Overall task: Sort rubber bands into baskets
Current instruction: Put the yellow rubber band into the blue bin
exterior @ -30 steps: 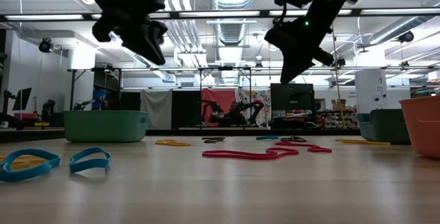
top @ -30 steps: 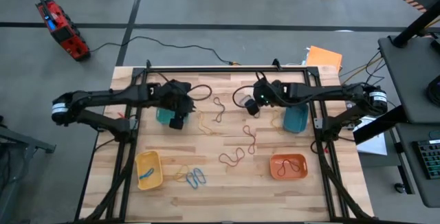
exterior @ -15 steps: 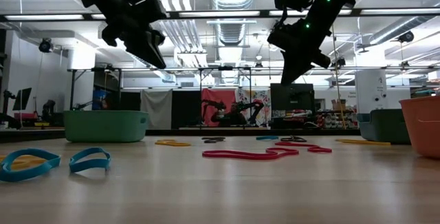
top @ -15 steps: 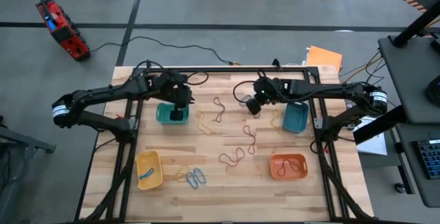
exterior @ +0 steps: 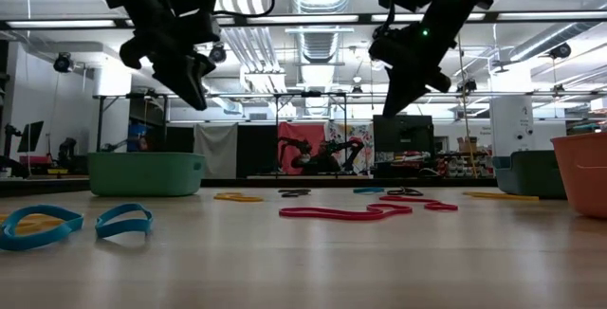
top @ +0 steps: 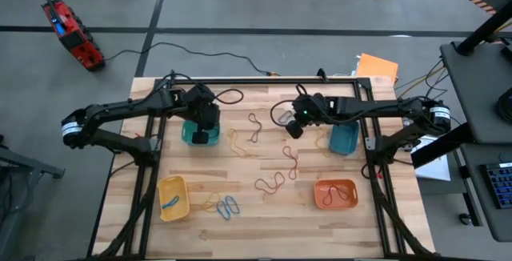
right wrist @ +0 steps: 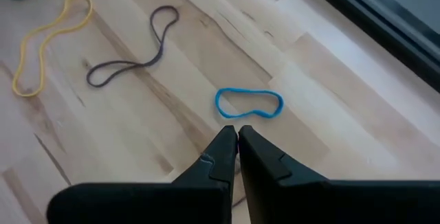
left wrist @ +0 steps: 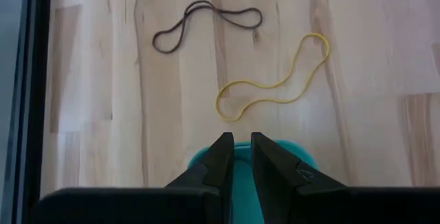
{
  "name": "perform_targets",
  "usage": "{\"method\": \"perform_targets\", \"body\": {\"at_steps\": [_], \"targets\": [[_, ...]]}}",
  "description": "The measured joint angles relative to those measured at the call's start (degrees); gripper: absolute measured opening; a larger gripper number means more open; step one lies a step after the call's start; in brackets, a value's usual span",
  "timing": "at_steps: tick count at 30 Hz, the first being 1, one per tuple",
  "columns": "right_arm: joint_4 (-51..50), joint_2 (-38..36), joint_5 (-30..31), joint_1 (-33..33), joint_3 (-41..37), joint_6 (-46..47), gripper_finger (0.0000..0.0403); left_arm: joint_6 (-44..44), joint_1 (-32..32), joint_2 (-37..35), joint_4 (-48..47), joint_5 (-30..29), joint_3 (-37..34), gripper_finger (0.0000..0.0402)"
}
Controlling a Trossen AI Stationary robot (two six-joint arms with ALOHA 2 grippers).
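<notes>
Thin, limp blue rubber band near the table's far edge — best pinched on one strand by the clenched right gripper; left gripper likewise clenched, empty, above the teal-green basket.

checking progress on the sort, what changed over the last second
The left gripper stayed over the teal-green basket, fingers nearly shut and empty. The right gripper barely shifted, above the blue rubber band. Neither took or dropped anything; the bands and other baskets lie unmoved.
</notes>
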Motion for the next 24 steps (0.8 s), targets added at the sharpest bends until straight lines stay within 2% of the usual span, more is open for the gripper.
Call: {"method": "perform_targets", "body": {"at_steps": [9,15,24], "targets": [[4.29,0.0,0.15,0.0,-1.18,-4.64,0.0013,-0.5,0.0,0.75,4.67,0.13,0.0,0.0036],[4.17,0.0,0.11,0.0,-3.19,-2.36,0.0013,-1.64,-0.11,2.78,6.37,0.17,0.0,0.0036],[-5.47,0.0,-1.61,0.01,-3.72,3.64,0.0013,-2.36,-0.17,6.99,9.87,0.15,0.06,0.0036]]}}
